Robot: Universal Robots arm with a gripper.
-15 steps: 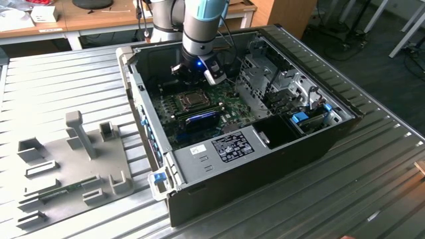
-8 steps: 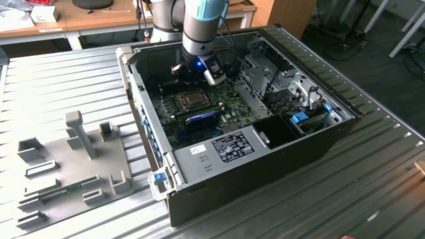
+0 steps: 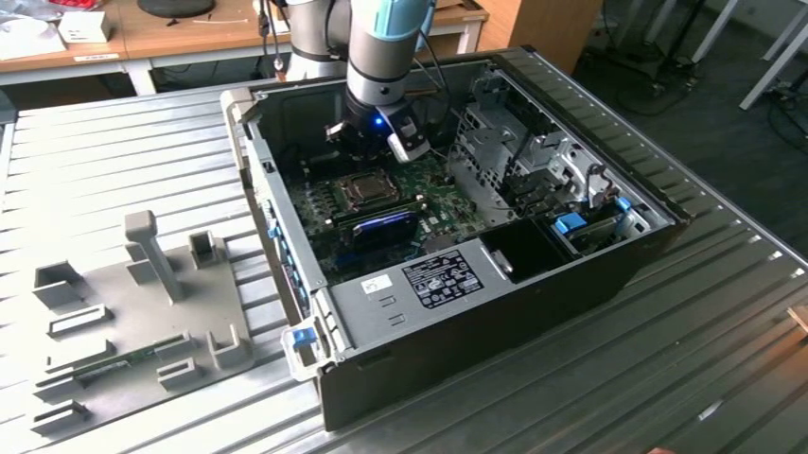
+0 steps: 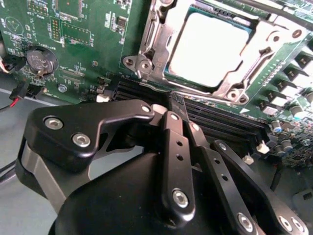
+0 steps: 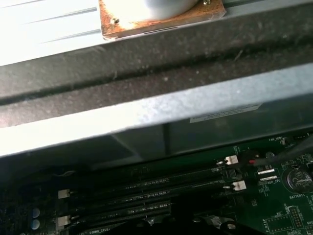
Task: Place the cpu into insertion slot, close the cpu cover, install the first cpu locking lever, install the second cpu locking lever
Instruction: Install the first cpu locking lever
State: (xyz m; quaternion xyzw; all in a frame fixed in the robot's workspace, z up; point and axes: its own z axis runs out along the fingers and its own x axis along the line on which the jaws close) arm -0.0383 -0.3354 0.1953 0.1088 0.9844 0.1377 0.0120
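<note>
We list: cpu (image 4: 208, 49) seated in insertion slot (image 3: 365, 190); cpu cover (image 4: 271, 46) lying flat around it; gripper (image 4: 175, 104) clenched over the memory slots (image 4: 222, 116) just beside.

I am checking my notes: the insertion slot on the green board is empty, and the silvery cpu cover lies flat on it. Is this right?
Not quite. The insertion slot on the green board is not empty: the cpu sits in it, its pale top showing through the cut-out of the cpu cover, which lies flat on it. The second wrist view shows this.
</note>
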